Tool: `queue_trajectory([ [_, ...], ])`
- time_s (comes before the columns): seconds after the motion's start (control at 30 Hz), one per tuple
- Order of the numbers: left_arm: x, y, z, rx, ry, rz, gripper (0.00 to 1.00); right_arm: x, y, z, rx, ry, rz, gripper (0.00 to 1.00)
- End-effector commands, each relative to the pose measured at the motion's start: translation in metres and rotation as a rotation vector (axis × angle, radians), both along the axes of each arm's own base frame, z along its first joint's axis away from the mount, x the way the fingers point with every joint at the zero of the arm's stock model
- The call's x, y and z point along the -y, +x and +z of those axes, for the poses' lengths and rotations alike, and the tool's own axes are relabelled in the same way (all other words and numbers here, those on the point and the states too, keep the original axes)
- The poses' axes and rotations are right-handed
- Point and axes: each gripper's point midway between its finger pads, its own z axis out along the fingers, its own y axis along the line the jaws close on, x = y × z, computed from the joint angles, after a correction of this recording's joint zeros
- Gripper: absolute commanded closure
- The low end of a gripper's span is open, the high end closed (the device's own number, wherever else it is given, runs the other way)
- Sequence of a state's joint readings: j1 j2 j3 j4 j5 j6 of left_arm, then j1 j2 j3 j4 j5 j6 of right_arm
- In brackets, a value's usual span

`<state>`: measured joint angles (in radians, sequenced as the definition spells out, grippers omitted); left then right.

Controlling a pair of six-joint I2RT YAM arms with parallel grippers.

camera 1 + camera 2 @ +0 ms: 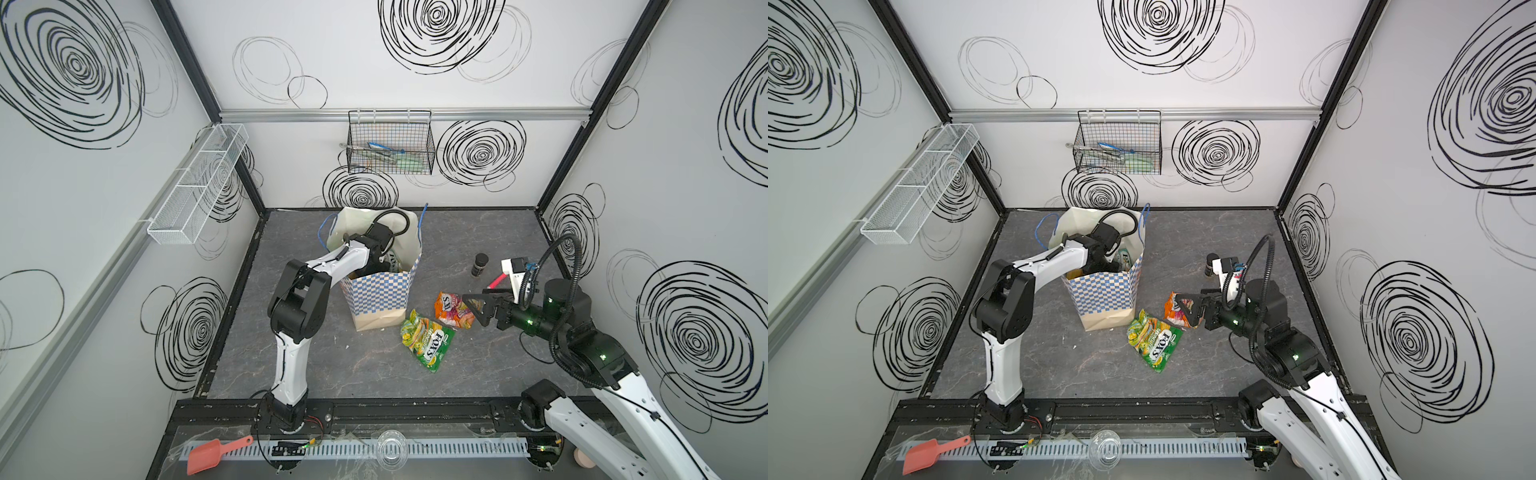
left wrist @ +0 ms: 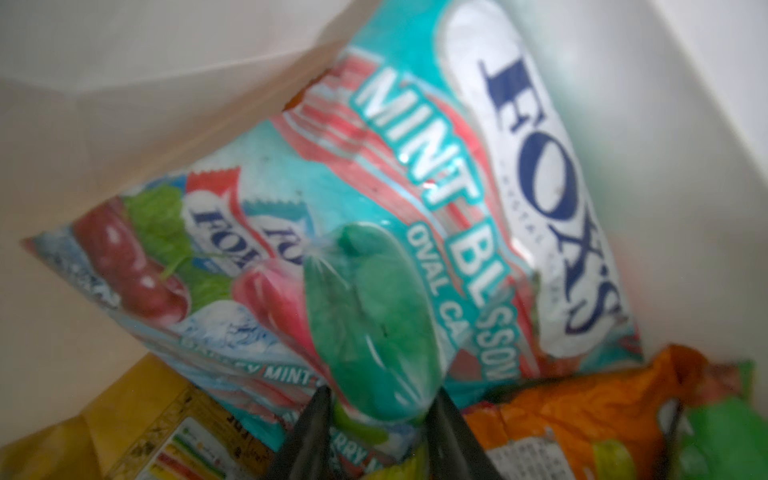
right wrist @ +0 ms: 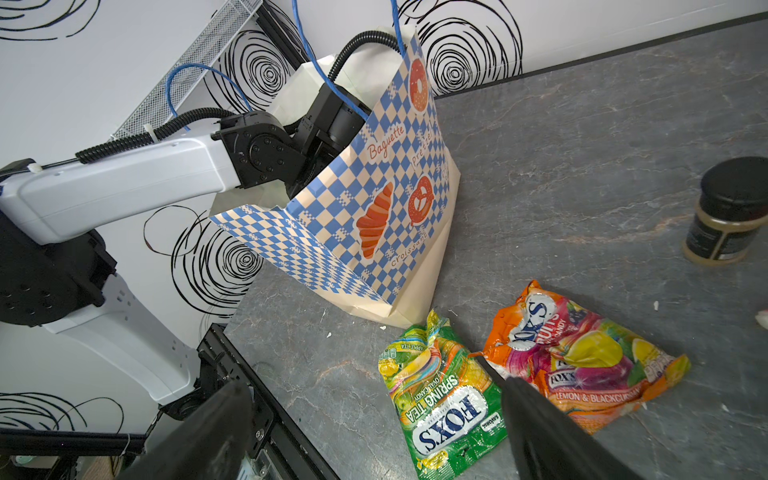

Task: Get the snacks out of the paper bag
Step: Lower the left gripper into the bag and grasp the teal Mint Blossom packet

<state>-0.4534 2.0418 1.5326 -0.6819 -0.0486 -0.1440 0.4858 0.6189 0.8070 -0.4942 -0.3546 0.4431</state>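
Left gripper (image 2: 378, 419) was down inside the paper bag (image 1: 378, 299), its arm reaching in through the open top; in the left wrist view its two dark fingers (image 2: 307, 436) stood close on either side of the lower edge of a teal packet (image 2: 415, 187) printed "FOX'S" and "MINT BLOSSOM", at a clear window showing green sweets; whether they truly pinched it I could not tell. That teal packet leaned against the bag's cream inner wall; below it lay a yellow packet (image 2: 124, 424) and an orange wrapper (image 2: 582, 415). In both top views the bag stood upright on the grey table (image 1: 332, 374), left of centre and toward the far side. Two snacks were already out of it: a green packet (image 1: 426, 338) lay just beside the bag's tan base, on its near right; an orange packet (image 1: 451, 309) lay just right of the base, close beside the green one. Right gripper (image 1: 473, 309) hung with its jaws spread wide and nothing between them, above the right end of the orange packet; a small dark jar (image 1: 481, 264) stood upright farther back on the right, and a pink marker (image 1: 495, 282) lay near it.
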Motion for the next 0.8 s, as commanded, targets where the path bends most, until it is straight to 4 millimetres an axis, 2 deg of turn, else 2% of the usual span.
queue_trajectory([
  [0.0,0.003,-0.016,-0.004,-0.059,-0.046,-0.016,0.68,0.001,0.002,0.010,0.032,0.007,-0.004,0.03],
  [0.3,0.004,-0.004,0.035,0.045,-0.105,0.000,0.90,0.001,0.002,0.011,0.034,0.012,-0.012,0.03],
  [0.6,0.002,0.005,0.086,0.173,-0.160,0.010,0.96,0.001,0.004,0.012,0.036,0.019,-0.016,0.03],
  [0.63,0.003,0.005,0.091,0.180,-0.174,0.008,1.00,0.000,0.004,0.012,0.036,0.021,-0.015,0.03],
  [0.77,0.002,0.007,0.111,0.222,-0.199,0.013,1.00,-0.001,0.004,0.012,0.033,0.024,-0.012,0.03],
])
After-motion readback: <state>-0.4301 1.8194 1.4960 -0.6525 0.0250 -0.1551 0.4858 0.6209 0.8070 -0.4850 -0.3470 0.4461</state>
